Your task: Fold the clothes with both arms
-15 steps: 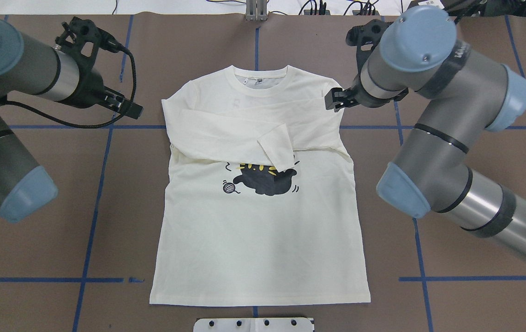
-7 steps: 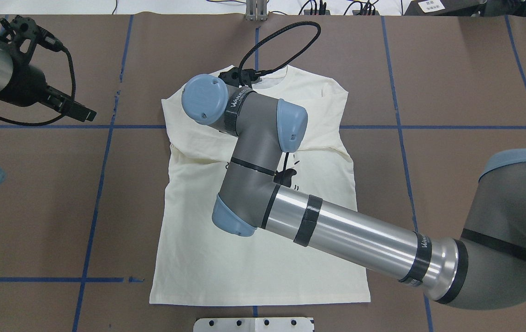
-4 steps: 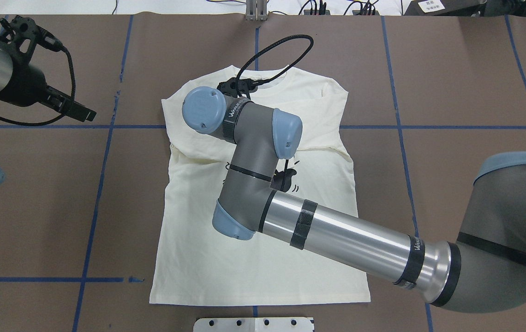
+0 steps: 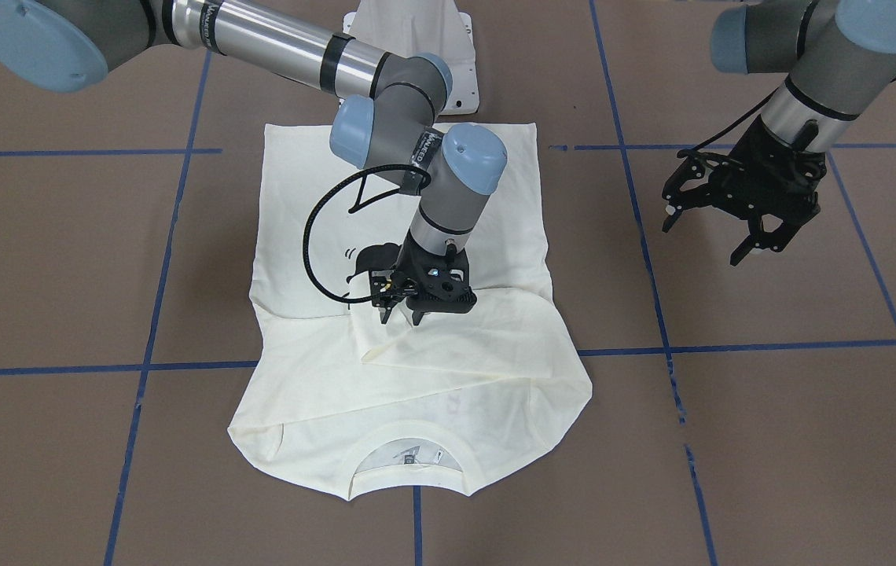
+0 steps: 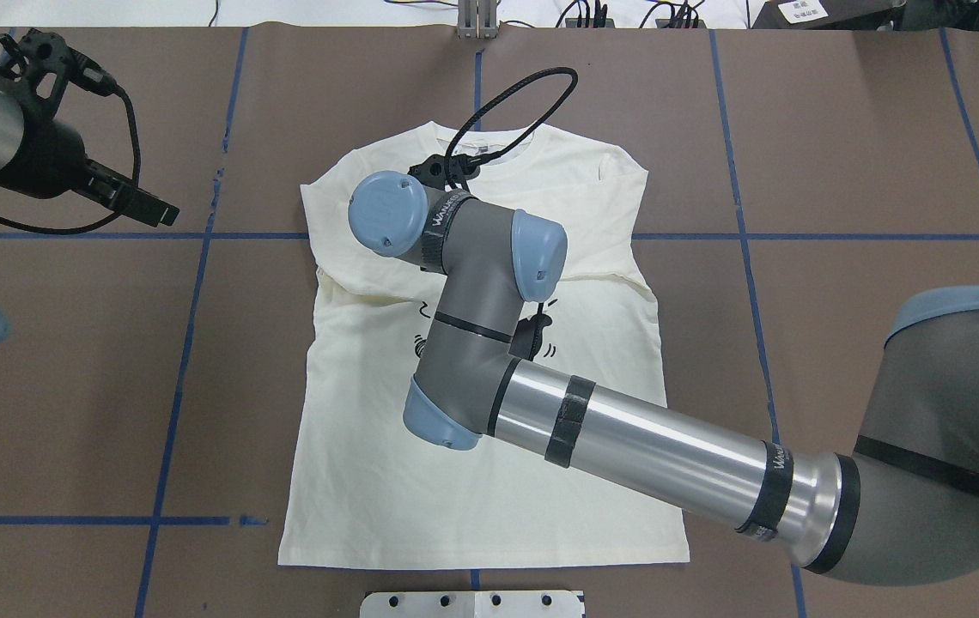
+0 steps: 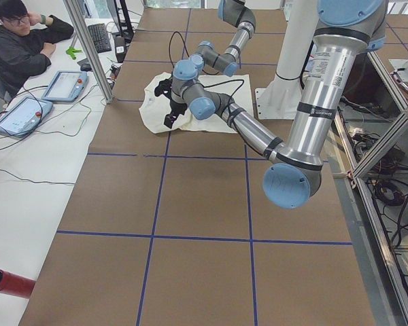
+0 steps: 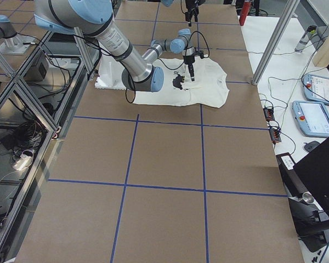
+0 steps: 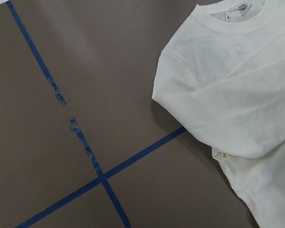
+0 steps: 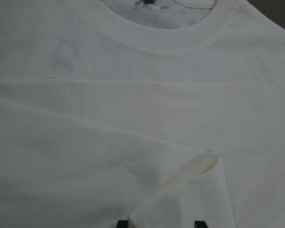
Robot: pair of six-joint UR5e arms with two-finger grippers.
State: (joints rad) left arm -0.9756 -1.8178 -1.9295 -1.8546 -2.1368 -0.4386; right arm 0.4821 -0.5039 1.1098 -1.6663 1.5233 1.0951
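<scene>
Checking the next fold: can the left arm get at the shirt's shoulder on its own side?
Probably yes: the left gripper hangs open beside the shirt, only bare table between, and the right arm sits mid-shirt.

arm band: white lettering on the right arm's (image 5: 489, 283) black band (image 5: 435, 225) was too small to read.
shirt: a faint "R"-like mark showed through the cream shirt (image 9: 64, 54).
neck label (image 4: 416, 456): print was unreadable.

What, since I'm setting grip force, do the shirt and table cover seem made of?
The shirt looks like soft matte knit, likely cotton jersey: it creases, drapes and has a stitched collar. The table cover looks like matte brown paper or similar sheet: flat, no gloss.
</scene>
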